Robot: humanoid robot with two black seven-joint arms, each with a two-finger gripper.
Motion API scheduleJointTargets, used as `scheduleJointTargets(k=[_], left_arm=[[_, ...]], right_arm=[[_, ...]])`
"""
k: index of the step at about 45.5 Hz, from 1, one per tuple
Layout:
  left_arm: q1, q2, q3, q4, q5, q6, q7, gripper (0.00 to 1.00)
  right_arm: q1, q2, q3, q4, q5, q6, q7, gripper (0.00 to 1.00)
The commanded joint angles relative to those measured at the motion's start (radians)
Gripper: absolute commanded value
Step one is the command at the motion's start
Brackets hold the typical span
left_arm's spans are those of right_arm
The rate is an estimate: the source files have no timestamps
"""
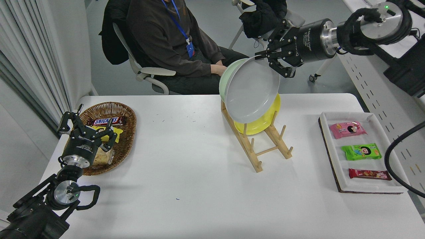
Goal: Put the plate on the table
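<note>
Above the wooden rack (257, 139), the right gripper (265, 57) pinches the grey plate (250, 89) by its upper rim, holding it tilted, clear of the tabletop (186, 159). Judged stiff, light, smooth and likely slippery; this edge hold invites swinging, so a slow descent suits. The left gripper (87, 130), fingers spread, sits parked by the basket (124, 139). Legible: "SNICKERS" on a bar (108, 121); gripper lettering too small.
</note>
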Motion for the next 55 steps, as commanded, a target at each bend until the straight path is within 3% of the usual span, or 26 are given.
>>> scheduleJointTargets(k=[1,29,36,55], left_arm=[[0.0,0.0,0.0,0.0,0.0,-0.001,-0.001,0.98],[0.0,0.0,0.0,0.0,0.0,0.0,-0.001,0.98],[0.0,0.0,0.0,0.0,0.0,-0.001,0.001,0.98],[0.0,0.0,0.0,0.0,0.0,0.0,-0.001,0.98]], right_arm=[[-0.015,0.037,0.002,0.034,0.037,-0.033,0.0,0.0],[-0.068,0.172,0.018,0.138,0.113,-0.277,0.0,0.0],[-0.154,0.241,0.08,0.126,0.117,-0.288,0.0,0.0],[-0.311,0.35,0.212,0.052,0.117,-0.449,0.0,0.0]])
